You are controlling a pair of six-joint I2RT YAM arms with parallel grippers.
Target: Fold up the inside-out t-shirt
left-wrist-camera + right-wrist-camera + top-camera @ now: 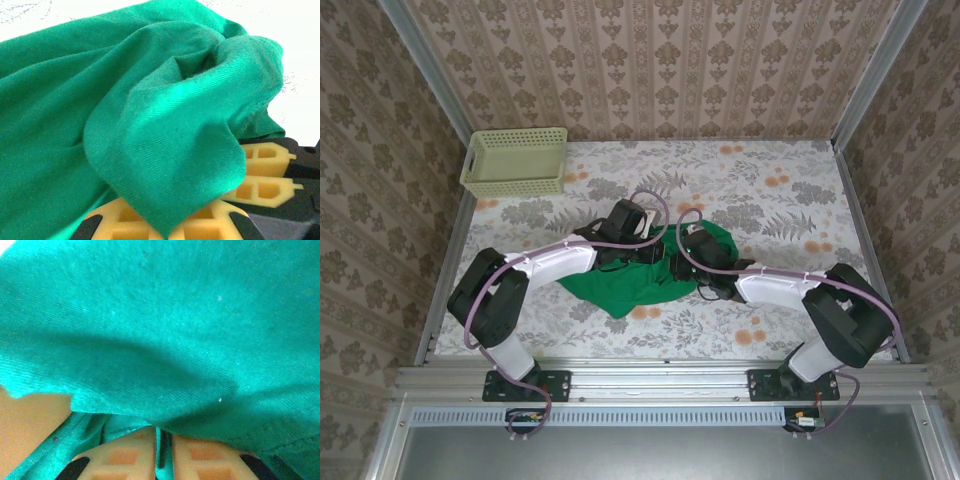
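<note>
Top external view: the inside-out t-shirt (630, 285) lay as a crumpled bright green heap near the middle of the bench (770, 200), toward its near edge, with one rounded lobe pushed up on the right and a flat, ragged-edged spread on the left. The bench wore a pale cloth printed with grey leaves and orange blossoms. The white, curved left arm (550, 265) and right arm (770, 290) reached in from either side and met over the heap. A pale yellow-green basket (515, 160) of slotted plastic stood in the far left corner, well apart from the shirt.

From the left wrist, the soft knit showed a fine diagonal weave and hung in deep, rounded folds. One flap draped down into the left pincer (162, 222), whose yellow lattice-moulded fingers (120, 220) were pressed together on the cloth.

From the right wrist, green cloth stretched smoothly overhead with a shadowed crease, and the right pincer (162, 450) had a thin strip of the shirt between its still parted fingers.
</note>
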